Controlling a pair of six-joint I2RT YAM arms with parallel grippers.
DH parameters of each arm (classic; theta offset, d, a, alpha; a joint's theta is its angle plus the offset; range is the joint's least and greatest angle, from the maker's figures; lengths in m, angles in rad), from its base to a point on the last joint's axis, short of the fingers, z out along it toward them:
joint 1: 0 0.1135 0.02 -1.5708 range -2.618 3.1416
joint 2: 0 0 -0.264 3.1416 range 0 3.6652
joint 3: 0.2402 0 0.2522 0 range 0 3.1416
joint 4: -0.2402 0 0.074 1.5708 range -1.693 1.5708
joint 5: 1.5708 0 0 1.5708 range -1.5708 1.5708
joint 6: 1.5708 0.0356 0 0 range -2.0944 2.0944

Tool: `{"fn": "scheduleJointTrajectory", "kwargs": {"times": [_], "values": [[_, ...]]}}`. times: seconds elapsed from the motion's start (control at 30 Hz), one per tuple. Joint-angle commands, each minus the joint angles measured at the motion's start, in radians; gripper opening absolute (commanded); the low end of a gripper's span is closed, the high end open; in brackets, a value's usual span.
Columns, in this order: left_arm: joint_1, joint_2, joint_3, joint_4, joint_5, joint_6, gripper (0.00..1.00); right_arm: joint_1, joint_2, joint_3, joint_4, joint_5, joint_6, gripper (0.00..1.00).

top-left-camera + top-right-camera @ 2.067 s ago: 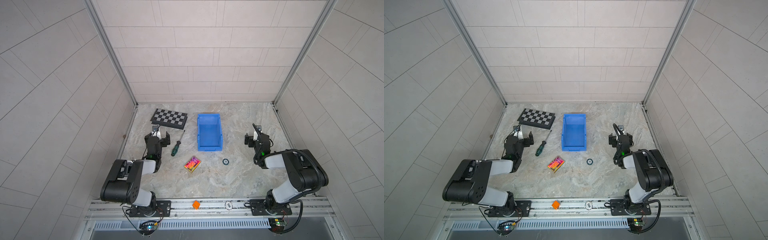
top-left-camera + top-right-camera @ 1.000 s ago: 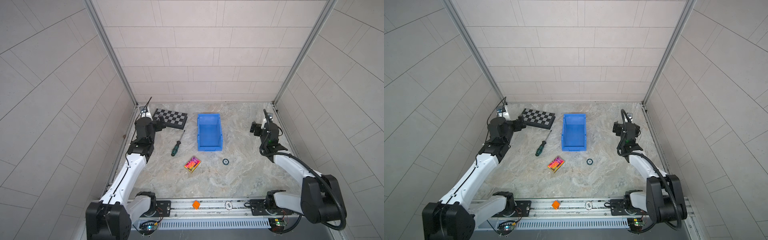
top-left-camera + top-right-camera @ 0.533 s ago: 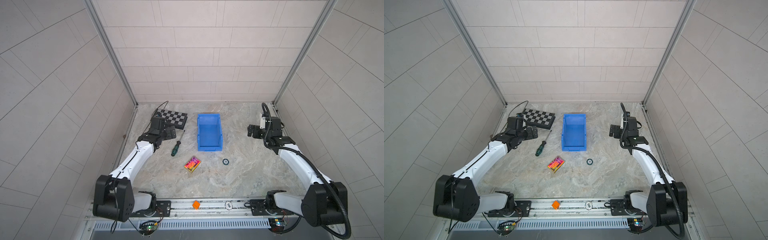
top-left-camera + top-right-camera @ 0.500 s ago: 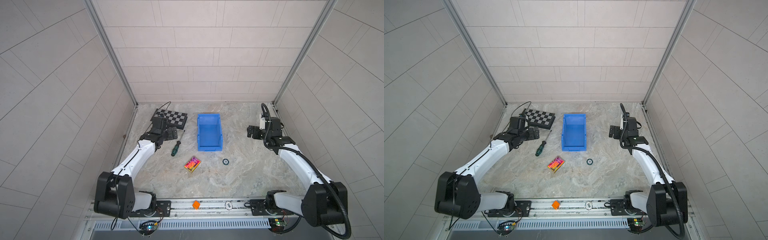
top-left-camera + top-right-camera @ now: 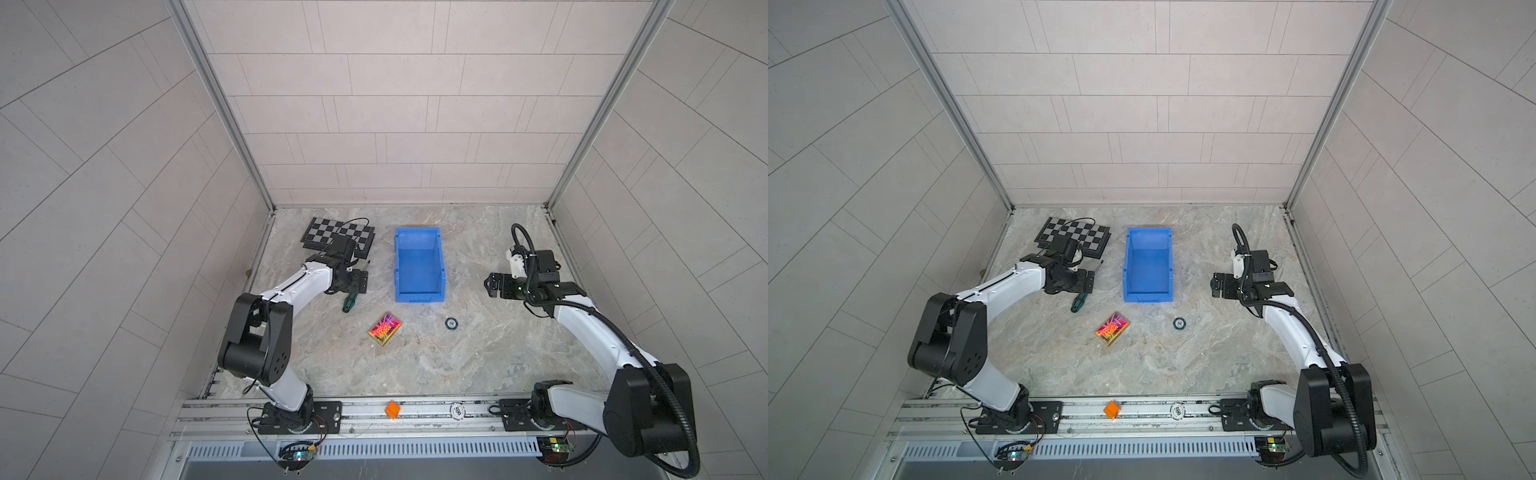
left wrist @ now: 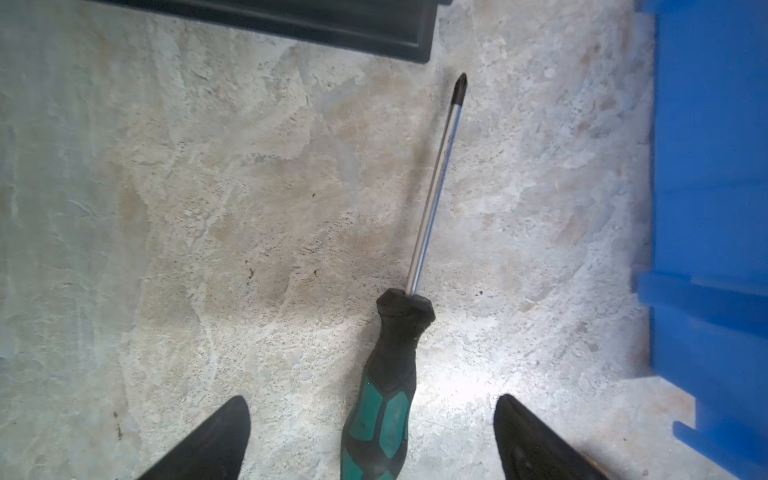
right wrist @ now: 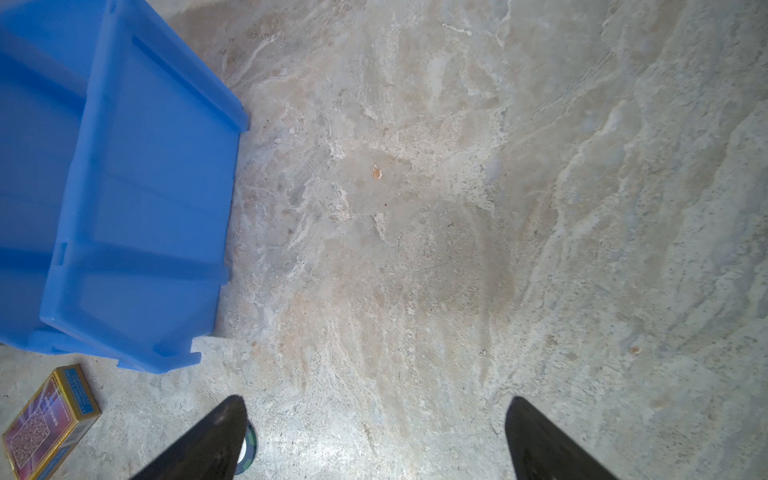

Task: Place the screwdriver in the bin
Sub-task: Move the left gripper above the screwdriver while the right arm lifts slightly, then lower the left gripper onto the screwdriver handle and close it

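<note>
You have a shiny pink-and-orange card box (image 5: 385, 329) lying flat on the marbled tabletop (image 5: 457, 365); in both top views a small dark ring (image 5: 451, 323) lies near the box on its right, not touching it; a black-and-grey checkerboard (image 5: 338, 239) lies flat well behind the box, slightly left; an orange cube (image 5: 392, 410) sits on the metal rail (image 5: 415, 420) well in front of the box; a white disc (image 5: 456, 410) sits on that rail, farther right.

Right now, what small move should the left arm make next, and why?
Probably lower the left gripper a little and close it on the handle of the screwdriver. The jaws stand open, one on each side of the handle. The screwdriver lies flat on the table, not yet held. The bin beside it holds nothing.
</note>
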Motion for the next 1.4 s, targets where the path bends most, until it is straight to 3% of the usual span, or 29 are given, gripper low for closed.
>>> {"fn": "scheduleJointTrajectory", "kwargs": {"times": [0.0,0.13,0.33,1.37], "values": [[-0.009,0.008,0.007,-0.026,0.000,0.025,0.92,-0.002,-0.041,-0.008,-0.015,-0.001,-0.025,0.99],[-0.024,0.039,0.017,-0.042,-0.027,0.036,0.82,-0.004,-0.042,-0.007,-0.018,0.035,-0.040,0.99],[-0.061,0.084,0.047,-0.084,-0.094,0.039,0.81,-0.006,-0.029,0.000,-0.018,0.040,-0.041,0.99],[-0.073,0.156,0.033,-0.080,-0.096,0.022,0.52,-0.012,-0.029,-0.004,-0.027,0.065,-0.037,0.99]]}}
